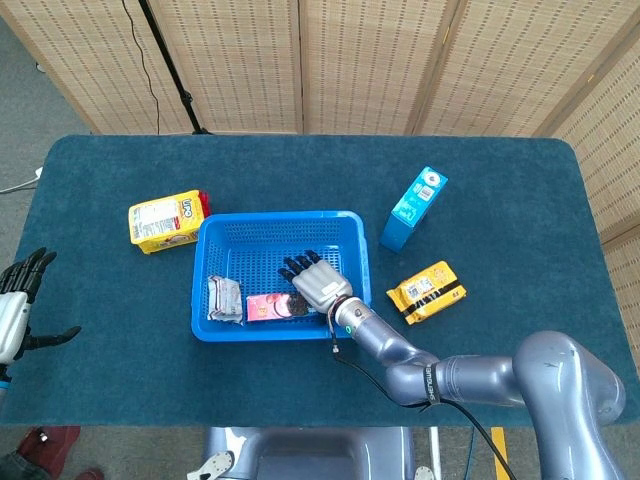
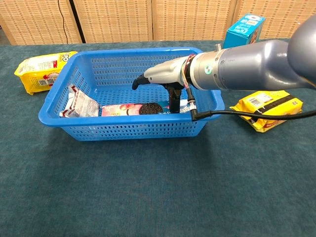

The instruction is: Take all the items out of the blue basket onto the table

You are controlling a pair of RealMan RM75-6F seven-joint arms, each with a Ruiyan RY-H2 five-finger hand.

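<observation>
The right hand point(image 2: 165, 79) reaches low inside the blue basket point(image 2: 64, 74), palm down, fingers spread forward over the basket floor and thumb pointing down onto the near end of the pink cookie pack point(image 2: 126, 109). Nothing is gripped; the hand is open, the thumb tip touching or almost touching the pack's blue end.

From here the likely trouble is the grasp itself: the pack lies flat against the basket's near wall, at about 6 o'clock of the basket floor, so the fingers have little room to get under it. A shallow pinch could slide the slick wrapper along the floor, or the hand could catch the wall and drag the whole basket across the surface.

At 9 o'clock from the pink pack, inside the basket, lies a small silver-and-red wrapped snack point(image 2: 79, 103), touching or just beside it. Both items remain to be taken out.

The left hand point(image 1: 15, 300) hangs at the far left edge of the head view, fingers apart and empty, well away from the basket.
</observation>
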